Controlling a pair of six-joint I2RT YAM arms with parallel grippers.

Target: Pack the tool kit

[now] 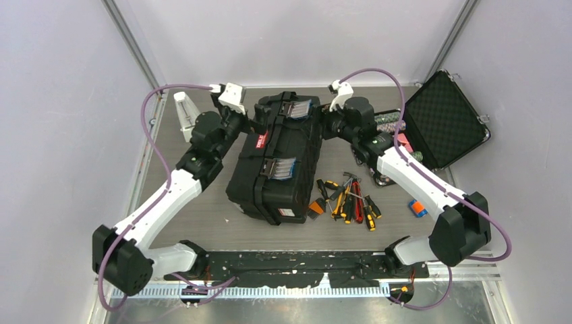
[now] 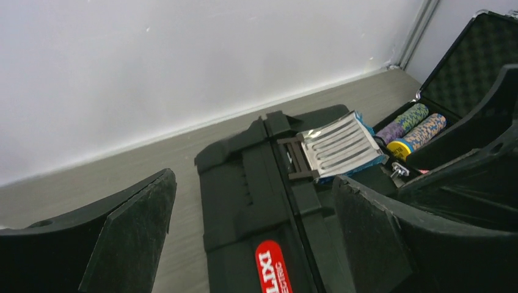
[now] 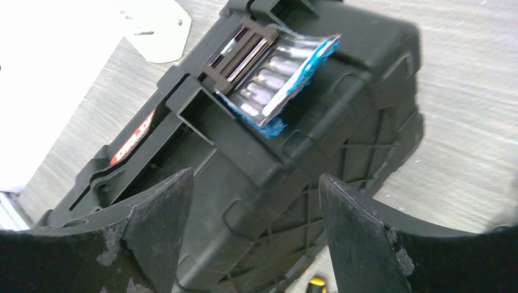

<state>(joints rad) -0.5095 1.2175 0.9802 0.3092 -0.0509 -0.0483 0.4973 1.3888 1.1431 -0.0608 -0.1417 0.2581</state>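
Item 1. Worktop (image 1: 202, 223): grey, carrying everything below.

Item 2. Toolbox (image 1: 276, 158): black, lid shut, lying between the two claws. Its long axis ran from far to near, across the line joining them, and only its far end sat between them. The rest stretched nearward from both.

Item 3. Case (image 1: 442, 118): open, outboard of the right claw, with chips (image 2: 415, 125) inside. Not part of the kit.

Item 4. Left claw (image 1: 244, 125): jaws spread wide, holding nothing, just beside the toolbox's far left flank.

Item 5. Right claw (image 1: 330, 125): jaws likewise apart and empty, just beside the far right flank, above that corner in its own view.

Item 6. Tools (image 1: 345, 199): screwdrivers and pliers in a loose heap on the worktop, nearward of the right claw and beside the toolbox's right flank. The toolbox stood between them and the left claw, so the right arm was judged the nearer.

Item 7. Far latch (image 1: 299, 108): blue and silver, just inboard of the right claw. Whether it was fastened could not be told.
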